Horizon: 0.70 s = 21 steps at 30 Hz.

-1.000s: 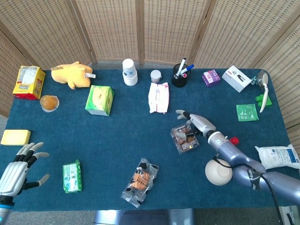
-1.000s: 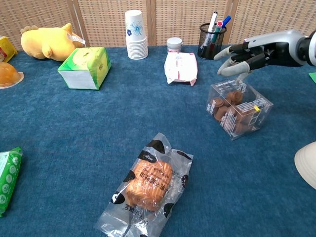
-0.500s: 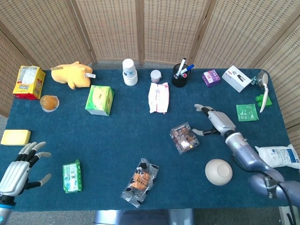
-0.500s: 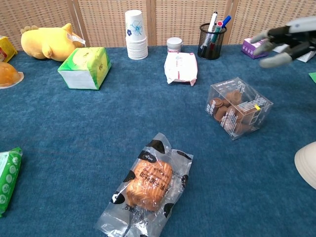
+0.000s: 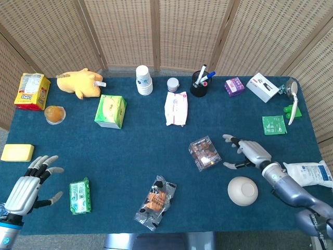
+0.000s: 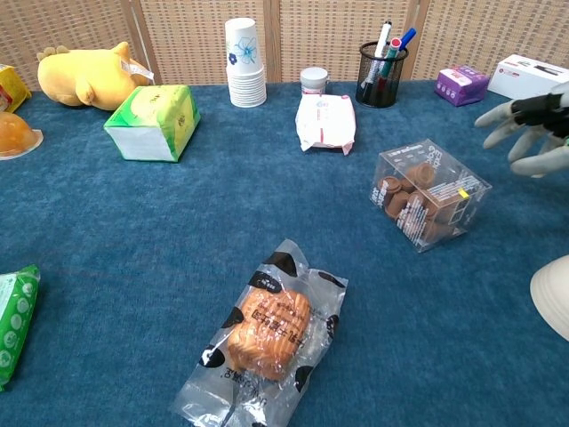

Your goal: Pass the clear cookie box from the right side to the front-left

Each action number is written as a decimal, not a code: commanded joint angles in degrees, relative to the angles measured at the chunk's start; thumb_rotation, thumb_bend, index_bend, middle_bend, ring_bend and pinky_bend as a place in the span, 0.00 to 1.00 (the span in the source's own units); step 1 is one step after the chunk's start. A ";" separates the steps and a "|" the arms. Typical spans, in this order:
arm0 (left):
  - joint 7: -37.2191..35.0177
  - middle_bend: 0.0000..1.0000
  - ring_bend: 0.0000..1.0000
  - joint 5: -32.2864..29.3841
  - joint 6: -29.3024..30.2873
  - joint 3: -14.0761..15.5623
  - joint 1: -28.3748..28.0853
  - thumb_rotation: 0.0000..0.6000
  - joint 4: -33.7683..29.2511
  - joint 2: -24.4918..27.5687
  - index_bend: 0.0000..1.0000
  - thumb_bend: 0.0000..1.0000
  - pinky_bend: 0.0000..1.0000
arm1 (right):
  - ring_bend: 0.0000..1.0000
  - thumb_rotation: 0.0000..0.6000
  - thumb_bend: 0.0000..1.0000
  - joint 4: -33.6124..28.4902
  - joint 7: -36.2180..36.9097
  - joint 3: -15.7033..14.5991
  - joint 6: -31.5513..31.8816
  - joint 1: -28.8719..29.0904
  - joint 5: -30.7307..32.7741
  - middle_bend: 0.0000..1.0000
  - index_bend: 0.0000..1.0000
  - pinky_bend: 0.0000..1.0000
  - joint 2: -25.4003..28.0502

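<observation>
The clear cookie box (image 5: 204, 152) (image 6: 428, 195) rests on the blue table, right of centre, with brown cookies inside. My right hand (image 5: 250, 152) (image 6: 530, 130) hovers open just to its right, fingers spread toward the box, not touching it. My left hand (image 5: 27, 188) is open at the front-left corner of the table, fingers spread, holding nothing. It does not show in the chest view.
A white bowl (image 5: 242, 191) lies upside down near the right hand. A bagged pastry (image 5: 155, 202) sits front centre and a green packet (image 5: 79, 195) beside the left hand. A yellow sponge (image 5: 17, 152), green tissue box (image 5: 110, 111), wipes pack (image 5: 175, 108) and pen cup (image 5: 199, 83) stand farther back.
My right hand has moved right, away from the cookie box. The box stays put. The left hand has edged slightly right.
</observation>
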 commanded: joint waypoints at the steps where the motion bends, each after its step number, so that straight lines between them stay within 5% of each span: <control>1: -0.17 0.14 0.00 -0.10 0.08 0.02 0.05 1.00 0.16 -0.08 0.31 0.30 0.00 | 0.25 0.66 0.30 -0.40 0.07 0.35 -0.93 0.95 -0.33 0.19 0.06 0.35 -0.89; 21: -5.35 0.14 0.00 -1.17 0.61 0.41 0.74 1.00 4.81 -0.72 0.31 0.30 0.00 | 0.29 0.67 0.28 -3.21 -10.47 5.59 -7.28 11.21 10.48 0.19 0.06 0.35 -9.22</control>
